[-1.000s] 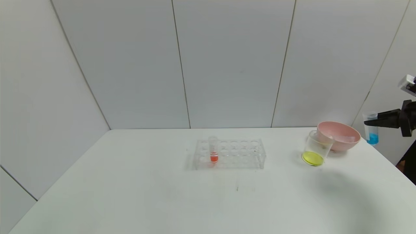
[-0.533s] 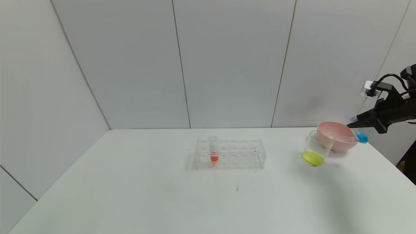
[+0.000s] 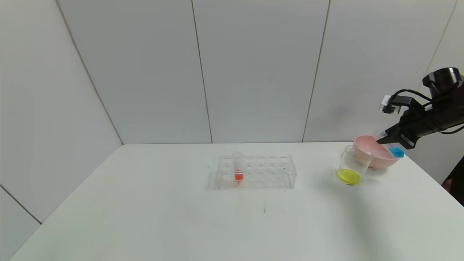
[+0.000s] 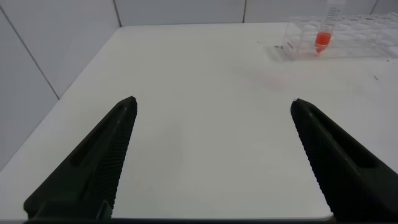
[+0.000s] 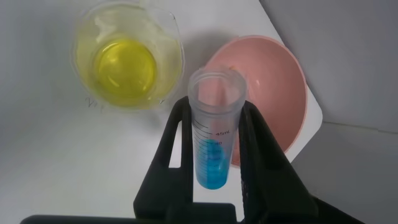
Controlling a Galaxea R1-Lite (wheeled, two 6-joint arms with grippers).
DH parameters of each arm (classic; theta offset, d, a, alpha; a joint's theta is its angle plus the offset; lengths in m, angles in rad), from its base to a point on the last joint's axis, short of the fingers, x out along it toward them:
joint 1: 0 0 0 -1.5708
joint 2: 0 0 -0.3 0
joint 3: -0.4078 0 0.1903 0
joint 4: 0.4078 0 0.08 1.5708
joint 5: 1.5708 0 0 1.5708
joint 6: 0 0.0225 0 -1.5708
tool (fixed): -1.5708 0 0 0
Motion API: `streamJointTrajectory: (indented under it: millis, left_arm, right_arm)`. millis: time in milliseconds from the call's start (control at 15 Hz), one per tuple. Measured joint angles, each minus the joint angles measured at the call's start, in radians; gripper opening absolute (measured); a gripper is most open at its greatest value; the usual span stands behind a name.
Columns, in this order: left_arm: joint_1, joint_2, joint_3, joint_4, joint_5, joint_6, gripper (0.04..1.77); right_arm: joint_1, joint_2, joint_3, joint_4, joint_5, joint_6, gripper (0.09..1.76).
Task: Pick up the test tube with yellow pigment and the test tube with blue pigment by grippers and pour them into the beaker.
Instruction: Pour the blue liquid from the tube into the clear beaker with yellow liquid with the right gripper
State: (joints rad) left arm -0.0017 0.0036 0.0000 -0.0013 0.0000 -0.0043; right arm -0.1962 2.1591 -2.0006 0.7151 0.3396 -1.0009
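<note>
One red-liquid tube point(image 3: 238, 167) stands in the clear tube rack point(image 3: 256, 172) well to the left of the beaker point(image 3: 351, 165), untouched since the task has no use for it. The left gripper point(image 4: 211, 155) is parked out there too with fingers spread wide on nothing, while the beaker already holds yellow liquid, so that pour looks done. Just right of the beaker, above the pink bowl point(image 3: 377, 152), the right gripper point(image 3: 380, 139) pinches the test tube with blue pigment point(image 5: 214, 127), tilted mouth-first toward the beaker, apparently readying the pour.
</note>
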Motion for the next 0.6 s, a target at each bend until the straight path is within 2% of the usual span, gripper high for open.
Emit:
streamJointTrajectory:
  millis: [267,600]
  left_arm:
    - [0.000,0.000,0.000,0.000,0.000,0.000,1.76]
    - [0.000,0.000,0.000,0.000,0.000,0.000,1.76]
  right_arm:
    - [0.038,0.001,0.000,-0.018,-0.083,-0.009,0.49]
    - [0.062,0.002,0.000,-0.004,-0.171,-0.080,0.49]
